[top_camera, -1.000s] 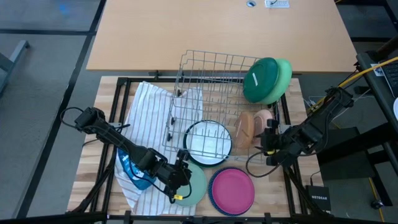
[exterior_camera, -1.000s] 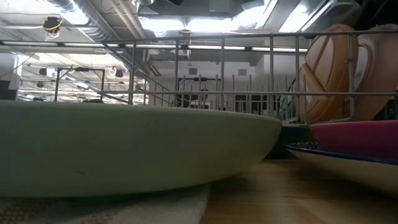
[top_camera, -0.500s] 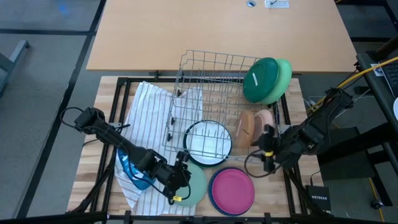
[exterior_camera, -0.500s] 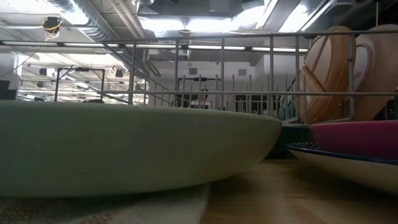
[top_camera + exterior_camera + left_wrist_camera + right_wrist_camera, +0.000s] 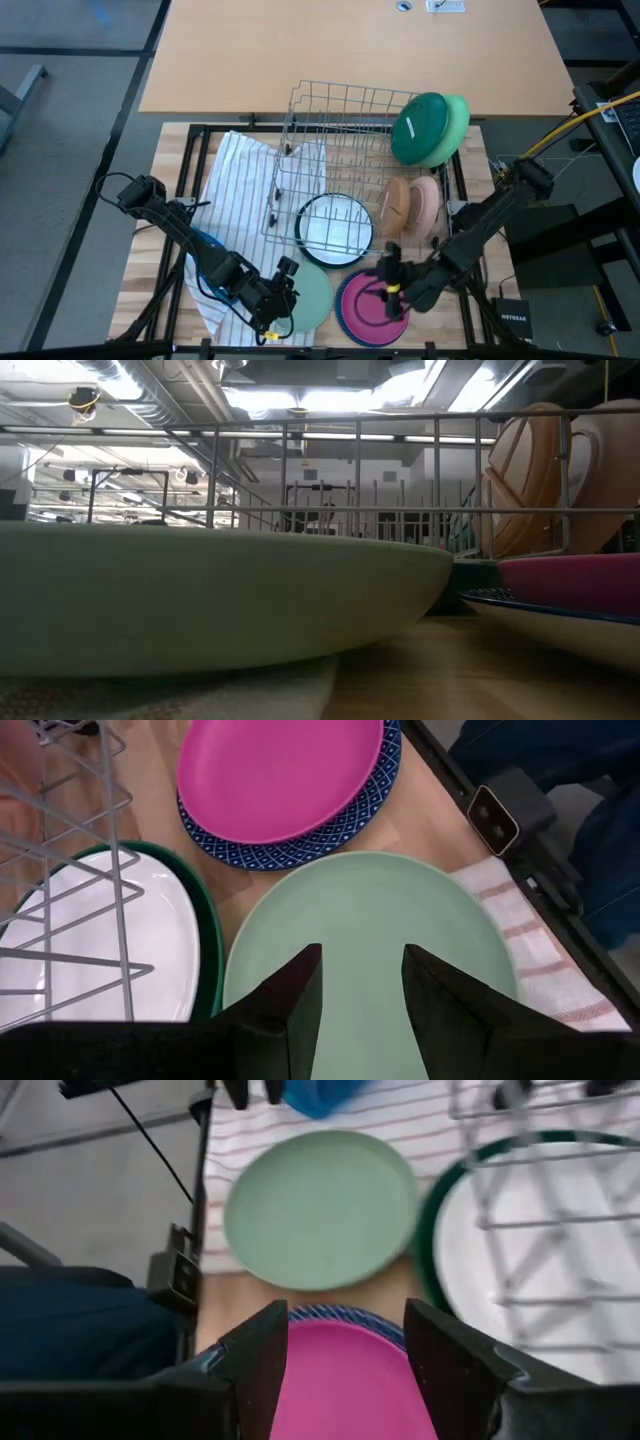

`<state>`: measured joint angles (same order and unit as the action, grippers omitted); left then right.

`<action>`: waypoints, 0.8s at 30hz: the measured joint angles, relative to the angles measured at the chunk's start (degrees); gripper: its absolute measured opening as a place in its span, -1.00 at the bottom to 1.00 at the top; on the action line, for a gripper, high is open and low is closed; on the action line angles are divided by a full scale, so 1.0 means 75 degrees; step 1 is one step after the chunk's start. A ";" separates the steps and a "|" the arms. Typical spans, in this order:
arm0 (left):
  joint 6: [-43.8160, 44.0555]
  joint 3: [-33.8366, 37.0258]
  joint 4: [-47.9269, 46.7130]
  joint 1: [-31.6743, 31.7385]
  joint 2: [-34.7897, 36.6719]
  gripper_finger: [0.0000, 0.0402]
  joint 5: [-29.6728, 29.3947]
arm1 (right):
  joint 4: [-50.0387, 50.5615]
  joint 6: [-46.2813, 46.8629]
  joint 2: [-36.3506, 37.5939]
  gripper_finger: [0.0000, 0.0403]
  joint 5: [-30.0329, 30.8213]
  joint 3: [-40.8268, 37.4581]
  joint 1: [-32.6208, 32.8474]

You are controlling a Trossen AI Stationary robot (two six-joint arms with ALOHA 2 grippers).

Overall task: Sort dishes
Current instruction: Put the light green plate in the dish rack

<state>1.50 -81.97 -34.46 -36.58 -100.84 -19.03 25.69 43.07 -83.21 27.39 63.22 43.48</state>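
Observation:
My left gripper (image 5: 286, 298) (image 5: 360, 982) hovers open above the light green plate (image 5: 312, 296) (image 5: 372, 920), which lies flat partly on the striped towel (image 5: 240, 190). My right gripper (image 5: 386, 285) (image 5: 345, 1355) hovers open above the magenta plate (image 5: 370, 308) (image 5: 345, 1385), which is stacked on a blue patterned plate (image 5: 335, 822). A white plate with a dark green rim (image 5: 335, 228) lies at the rack's near end. Tan (image 5: 398, 205) and peach (image 5: 428, 200) dishes stand on edge in the wire rack (image 5: 340, 130). A dark green (image 5: 418, 128) and a light green dish (image 5: 458, 118) lean at its far right corner.
A blue dish (image 5: 205, 262) lies on the towel, partly under my left arm. The rack fills the table's middle. The low view shows the light green plate (image 5: 200, 590) close up, the magenta plate (image 5: 585, 580) at right, and no gripper. Black frame rails (image 5: 470, 300) edge the table.
My right gripper has swung from beside the rack's right side toward the near edge and the left, sinking a little and rolling, and now hangs over the magenta plate. My left gripper has shifted slightly toward the near left. No dish has moved.

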 joint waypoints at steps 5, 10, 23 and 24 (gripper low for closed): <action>0.0011 0.0000 0.0000 0.0012 0.0000 -0.36 -0.0006 | -0.1780 -0.0054 -0.1058 0.00 0.0036 0.0000 0.0000; -0.0021 0.0000 0.0000 0.0009 0.0000 -0.36 -0.0006 | -0.3276 -0.0619 -0.2086 0.00 -0.0417 -0.0001 0.0000; -0.0030 0.0000 -0.0008 0.0009 0.0000 -0.36 -0.0003 | -0.3333 -0.5736 -0.4442 0.00 -0.0604 0.1789 -0.0057; -0.0018 0.0000 -0.0011 0.0008 0.0000 -0.36 -0.0003 | -0.3090 -0.5978 -0.4607 0.00 -0.0625 0.2039 -0.0085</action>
<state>1.36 -81.97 -34.54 -36.52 -100.84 -19.05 2.51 -1.77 -117.76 22.70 78.52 42.85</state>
